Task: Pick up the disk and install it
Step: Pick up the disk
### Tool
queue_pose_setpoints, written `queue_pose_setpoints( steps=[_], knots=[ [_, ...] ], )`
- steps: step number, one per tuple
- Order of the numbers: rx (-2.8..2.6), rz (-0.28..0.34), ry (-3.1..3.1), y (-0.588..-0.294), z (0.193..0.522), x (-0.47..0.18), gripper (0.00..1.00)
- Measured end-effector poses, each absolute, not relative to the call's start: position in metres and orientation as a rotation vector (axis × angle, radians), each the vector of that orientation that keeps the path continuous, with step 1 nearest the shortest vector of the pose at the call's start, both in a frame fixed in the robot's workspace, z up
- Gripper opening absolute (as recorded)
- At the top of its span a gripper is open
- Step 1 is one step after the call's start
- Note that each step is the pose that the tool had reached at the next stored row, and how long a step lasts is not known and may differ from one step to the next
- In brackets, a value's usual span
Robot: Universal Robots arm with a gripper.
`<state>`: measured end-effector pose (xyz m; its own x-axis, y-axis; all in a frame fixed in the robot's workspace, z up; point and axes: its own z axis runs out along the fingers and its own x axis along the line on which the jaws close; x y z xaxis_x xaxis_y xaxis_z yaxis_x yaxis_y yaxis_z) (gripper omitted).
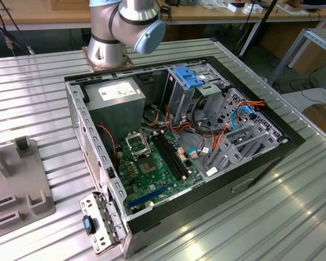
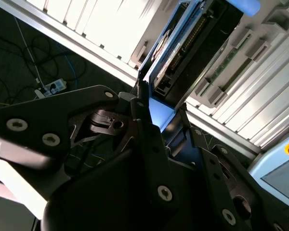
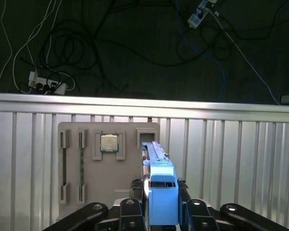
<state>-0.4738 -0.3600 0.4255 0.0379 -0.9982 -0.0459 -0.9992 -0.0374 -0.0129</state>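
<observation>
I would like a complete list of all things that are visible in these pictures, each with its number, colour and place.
computer case: one, black and grey, open, lying on the table.
table: one, silver ribbed metal, under the case and the tray.
latch: one, blue, atop the grey cage inside the case.
motherboard: one, green, on the case's floor.
cables: several, orange and blue, inside the case.
tray: one, grey, on the table.
processor chip: one, silver, in a tray pocket.
power strips: two, white, on the dark floor.
disk: one, silver-grey with blue rails, on edge between the jaws.
arm: one, silver with a light blue cap, standing on the table beside the case.
gripper: one, black, jaws shut on the disk.
</observation>
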Motion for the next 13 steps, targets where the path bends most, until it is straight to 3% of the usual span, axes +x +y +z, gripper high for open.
queue_pose_setpoints(
  steps=[13],
  knots=[
    [-2.233,0.038,2.151,-0.360,0.437,-0.474,0.36]
  ],
)
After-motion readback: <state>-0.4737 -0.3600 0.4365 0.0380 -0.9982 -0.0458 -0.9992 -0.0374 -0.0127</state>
